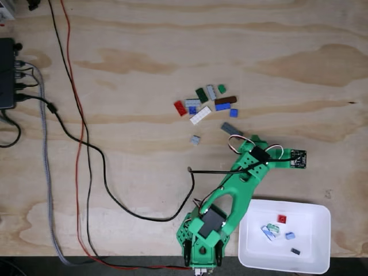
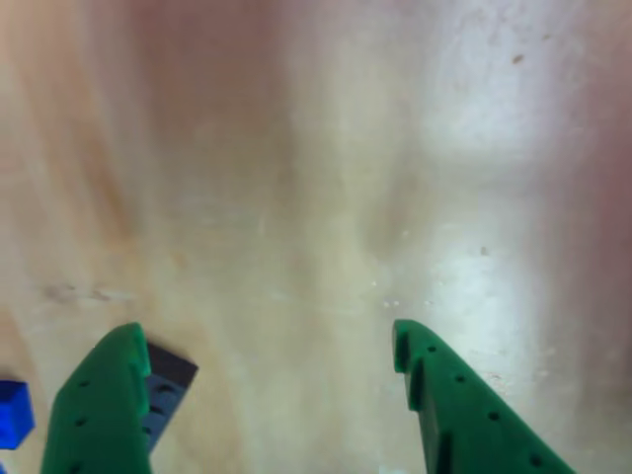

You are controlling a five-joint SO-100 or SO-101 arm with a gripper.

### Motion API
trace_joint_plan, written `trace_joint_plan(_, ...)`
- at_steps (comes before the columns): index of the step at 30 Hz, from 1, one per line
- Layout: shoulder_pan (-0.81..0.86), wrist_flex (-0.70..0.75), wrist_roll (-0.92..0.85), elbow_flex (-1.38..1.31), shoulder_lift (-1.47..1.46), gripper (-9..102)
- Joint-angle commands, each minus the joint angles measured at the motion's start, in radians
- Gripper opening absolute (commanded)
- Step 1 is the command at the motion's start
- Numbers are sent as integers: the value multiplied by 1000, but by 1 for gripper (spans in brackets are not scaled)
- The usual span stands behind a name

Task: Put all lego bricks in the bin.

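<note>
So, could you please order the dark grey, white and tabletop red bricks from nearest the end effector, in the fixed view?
1. Dark grey brick, just up-left of the end effector.
2. White brick, cluster's lower edge.
3. Red brick, cluster's left end.

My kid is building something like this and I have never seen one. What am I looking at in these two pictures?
The green machine is a small robot arm bolted at a wooden table's edge. The fixed view looks straight down on everything. The other view looks from close behind the gripper: its two green fingers stand apart, holding nothing. A dark grey brick lies by the left finger, a blue one further left. On the table sits a cluster of small lego bricks. The white bin already holds a few bricks. Cables run across the left side.
</note>
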Motion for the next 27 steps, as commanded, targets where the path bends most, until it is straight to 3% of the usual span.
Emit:
trace_joint_plan(1,-123,-57,193,-109,-107,28)
trace_joint_plan(12,-302,-31,364,-216,-249,24)
trace_joint_plan(20,-356,-34,390,-256,-281,1)
trace_joint_plan(27,-322,51,290,-201,-91,0)
